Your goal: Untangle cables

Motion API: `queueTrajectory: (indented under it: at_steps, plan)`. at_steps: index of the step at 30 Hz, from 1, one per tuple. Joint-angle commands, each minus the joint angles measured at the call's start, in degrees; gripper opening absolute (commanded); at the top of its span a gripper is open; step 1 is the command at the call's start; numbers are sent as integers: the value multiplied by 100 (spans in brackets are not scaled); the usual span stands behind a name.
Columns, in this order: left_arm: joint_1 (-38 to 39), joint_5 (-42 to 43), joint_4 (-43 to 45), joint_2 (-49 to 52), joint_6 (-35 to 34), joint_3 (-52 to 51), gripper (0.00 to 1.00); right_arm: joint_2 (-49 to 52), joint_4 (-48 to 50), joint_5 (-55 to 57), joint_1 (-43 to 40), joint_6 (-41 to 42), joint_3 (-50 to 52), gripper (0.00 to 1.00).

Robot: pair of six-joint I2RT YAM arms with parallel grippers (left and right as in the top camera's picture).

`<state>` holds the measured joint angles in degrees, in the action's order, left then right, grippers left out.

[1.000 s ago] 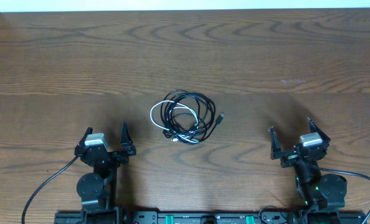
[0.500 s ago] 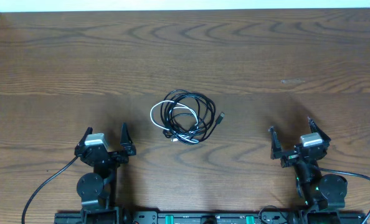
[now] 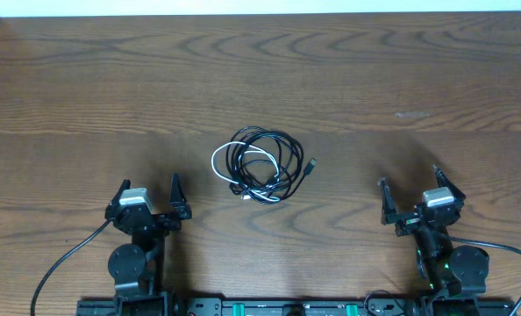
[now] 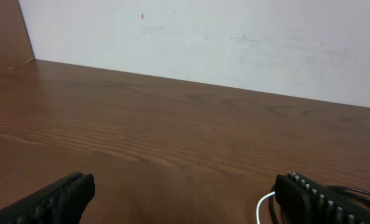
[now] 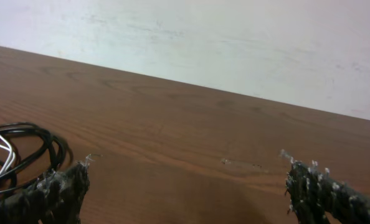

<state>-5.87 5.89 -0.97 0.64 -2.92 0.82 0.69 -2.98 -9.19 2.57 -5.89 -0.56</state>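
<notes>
cables coiled mid-table, both hands wide, apart.

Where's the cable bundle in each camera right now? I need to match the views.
Overhead: the cables lie coiled near the middle of the table.
Left wrist: bottom right corner, mostly cut off, a white loop showing.
Right wrist: lower left edge, black loops with a white strand.
Shared landmark: the white wall along the table's far edge.
</notes>
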Motion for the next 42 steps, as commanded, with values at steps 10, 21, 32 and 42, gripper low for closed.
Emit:
queueTrajectory:
  at_steps: [10, 21, 32, 42]
  plan:
    - [17, 282, -68, 575, 76, 420, 98, 492, -2, -295, 48, 72, -291, 99]
    - [17, 1091, -122, 2450, 188, 1812, 98, 2227, -306, -341, 46, 66, -1676, 99]
    - [24, 1318, -1919, 4715, 229, 4164, 98, 4492, -1786, -520, 48, 66, -4004, 99]
    - [625, 1246, -3936, 6323, 507, 6352, 98, 6487, -3530, -944, 46, 61, -6146, 99]
